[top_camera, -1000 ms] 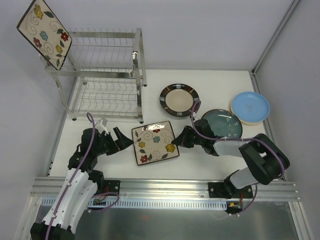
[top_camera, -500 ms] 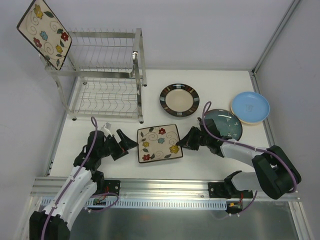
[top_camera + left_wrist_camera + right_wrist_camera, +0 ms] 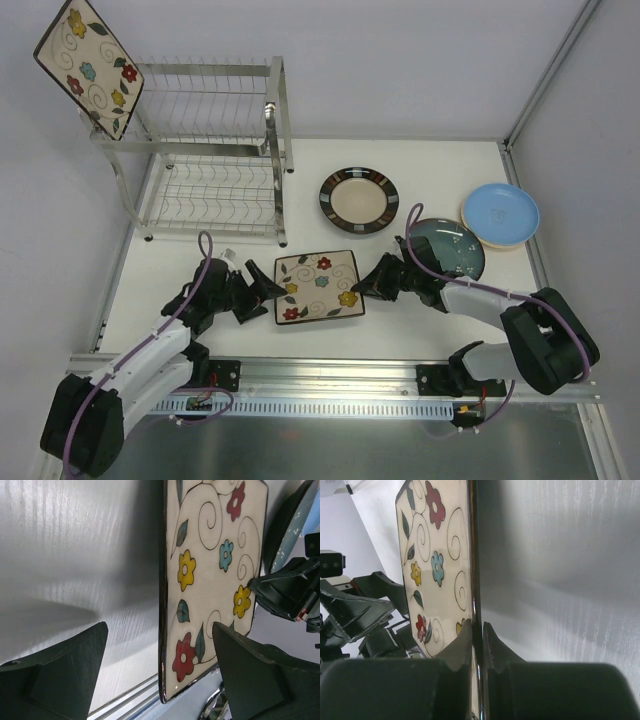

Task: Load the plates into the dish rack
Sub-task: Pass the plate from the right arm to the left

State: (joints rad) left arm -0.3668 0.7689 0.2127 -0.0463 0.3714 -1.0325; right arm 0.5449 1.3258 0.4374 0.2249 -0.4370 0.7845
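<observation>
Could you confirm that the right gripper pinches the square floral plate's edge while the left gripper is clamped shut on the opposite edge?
Not quite: the left gripper is open, its jaws wide apart astride the opposite edge, as the left wrist view shows. The right gripper does pinch the square floral plate at its edge.

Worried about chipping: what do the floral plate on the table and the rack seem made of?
The floral plate: probably glazed ceramic, glossy cream face, dark rim. The dish rack: metal, likely steel, shiny silver wires and flat bars.
</observation>
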